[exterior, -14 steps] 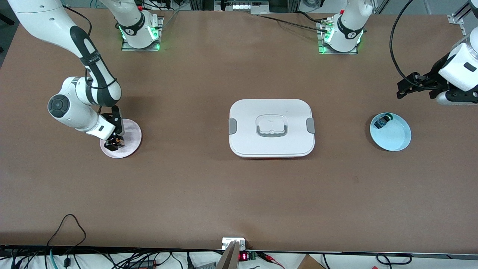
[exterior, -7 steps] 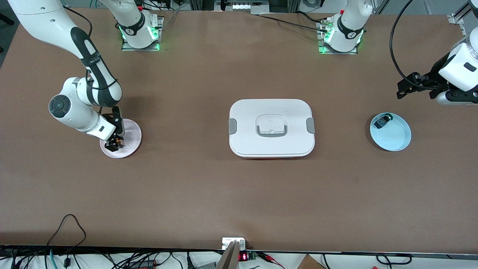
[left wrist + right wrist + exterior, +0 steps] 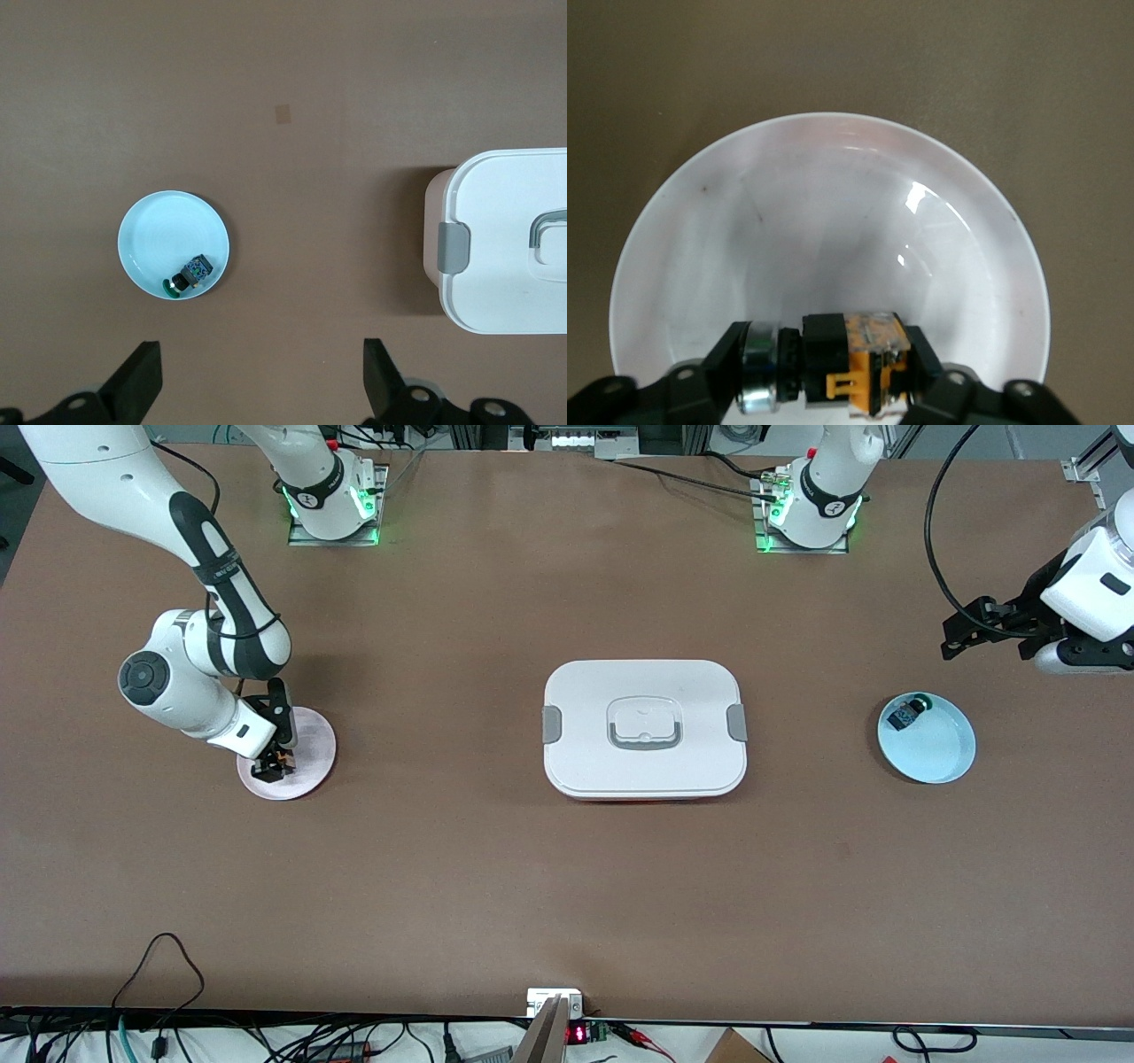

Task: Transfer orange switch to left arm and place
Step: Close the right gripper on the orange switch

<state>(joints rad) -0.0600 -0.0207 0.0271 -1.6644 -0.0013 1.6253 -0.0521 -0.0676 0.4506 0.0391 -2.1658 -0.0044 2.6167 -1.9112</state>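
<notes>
— Two plates, one toward each end of the table (image 3: 496,886). Where is the orange switch (image 3: 855,360)?

— At the lower edge of the right wrist view, clamped between the right gripper (image 3: 824,376)'s fingers (image 3: 722,359) over the pink plate (image 3: 833,230). Its metallic end points sideways; the fingertips are in view.

— And from the front?

— At mid-left, the right gripper (image 3: 270,763) hides most of the switch (image 3: 282,759); only an orange fleck shows.

— The box (image 3: 644,728)?

— Centre of the frame, lid on, well apart from both plates.

— The left arm?

— It waits at the right edge, partly cropped. The left gripper (image 3: 966,631) hangs spread and empty above the blue plate (image 3: 939,753), which holds a black-blue component (image 3: 190,274).
</notes>
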